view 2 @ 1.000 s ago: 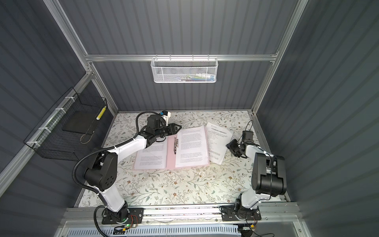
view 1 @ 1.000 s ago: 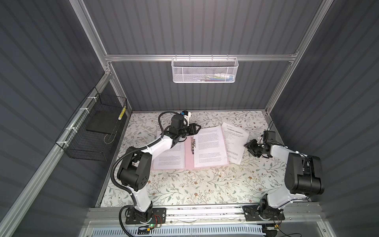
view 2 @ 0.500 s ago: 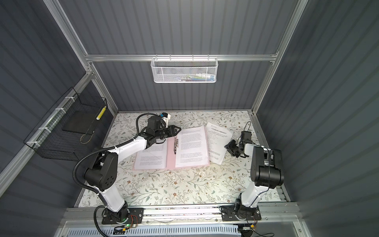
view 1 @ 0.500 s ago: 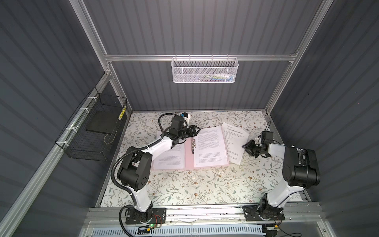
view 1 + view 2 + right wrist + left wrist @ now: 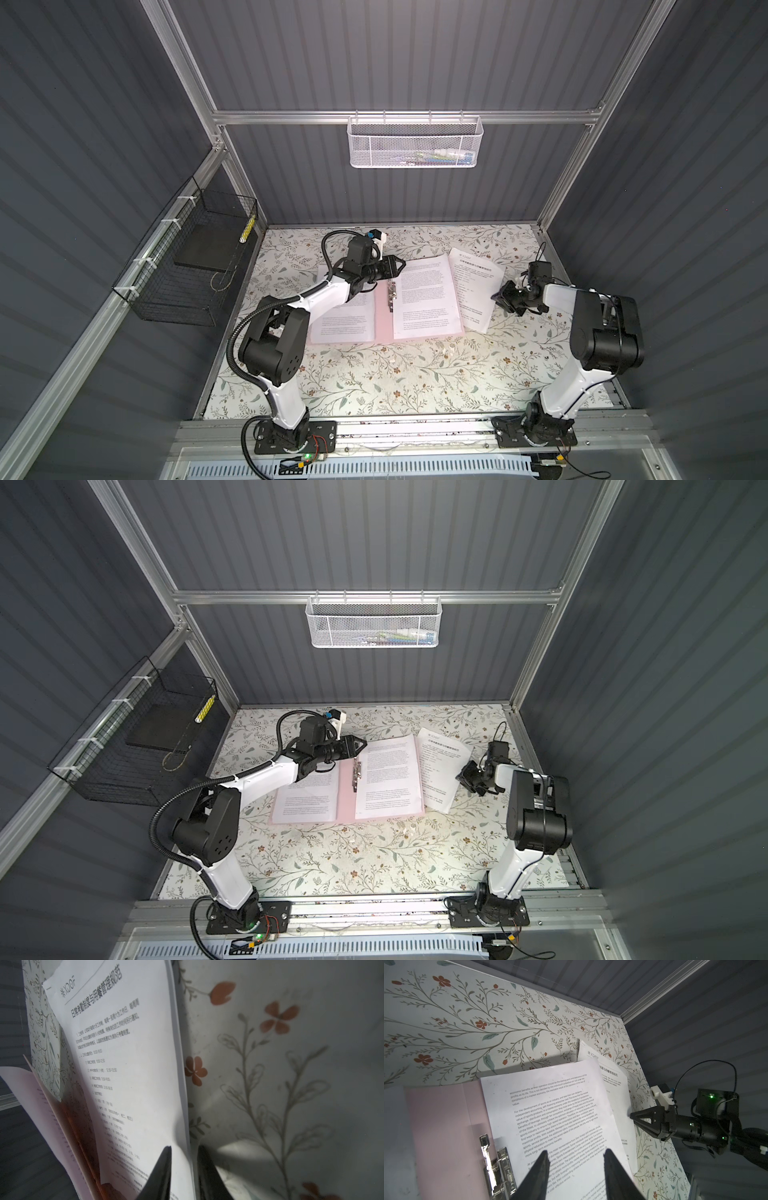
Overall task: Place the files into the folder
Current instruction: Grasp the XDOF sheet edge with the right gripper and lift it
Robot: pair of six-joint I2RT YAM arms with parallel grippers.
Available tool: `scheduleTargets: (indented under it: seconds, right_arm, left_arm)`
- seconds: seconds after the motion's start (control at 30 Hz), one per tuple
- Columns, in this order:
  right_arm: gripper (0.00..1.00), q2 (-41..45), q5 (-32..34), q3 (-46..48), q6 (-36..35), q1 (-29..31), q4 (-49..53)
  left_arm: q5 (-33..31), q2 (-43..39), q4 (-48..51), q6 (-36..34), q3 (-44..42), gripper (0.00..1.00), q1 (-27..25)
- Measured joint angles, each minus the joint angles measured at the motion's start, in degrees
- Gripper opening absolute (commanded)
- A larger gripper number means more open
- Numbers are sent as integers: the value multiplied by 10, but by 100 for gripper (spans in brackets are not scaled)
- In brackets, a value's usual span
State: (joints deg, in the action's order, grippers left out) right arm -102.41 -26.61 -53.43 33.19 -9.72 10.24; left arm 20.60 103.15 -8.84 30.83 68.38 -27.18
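Note:
The pale pink folder (image 5: 383,322) (image 5: 345,802) lies open in the middle of the table, its metal clip (image 5: 390,293) (image 5: 500,1167) along the spine. One of the files (image 5: 340,316) lies on its left flap and another (image 5: 428,295) (image 5: 550,1109) on its right flap. A third sheet with a logo header (image 5: 476,286) (image 5: 128,1064) lies slanted at the folder's right edge. My left gripper (image 5: 401,264) (image 5: 575,1151) hovers open over the folder's far end, holding nothing. My right gripper (image 5: 496,296) (image 5: 184,1147) (image 5: 632,1115) straddles the logo sheet's right edge with narrowed jaws and a gap still showing.
A black wire basket (image 5: 187,266) with a flat black slab hangs on the left wall. A white mesh basket (image 5: 415,141) hangs on the back wall. The floral table cover (image 5: 415,374) stretches toward the front rail. Grey walls close in on three sides.
My right gripper has come down onto the logo sheet's edge and its jaws have narrowed around it. My left gripper has sunk slightly over the folder's far end.

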Motion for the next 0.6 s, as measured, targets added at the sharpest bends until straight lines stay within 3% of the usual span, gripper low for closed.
scheduleTargets:
  seconds: [0.47,0.6]
  right_arm:
    - [0,-11,12,-16,-14,2,30]
    - [0,-11,12,-16,-14,2,31]
  left_arm:
    - [0,16,-7,-4,-6,45,2]
    - [0,25,-14,-4,-6,45,2]
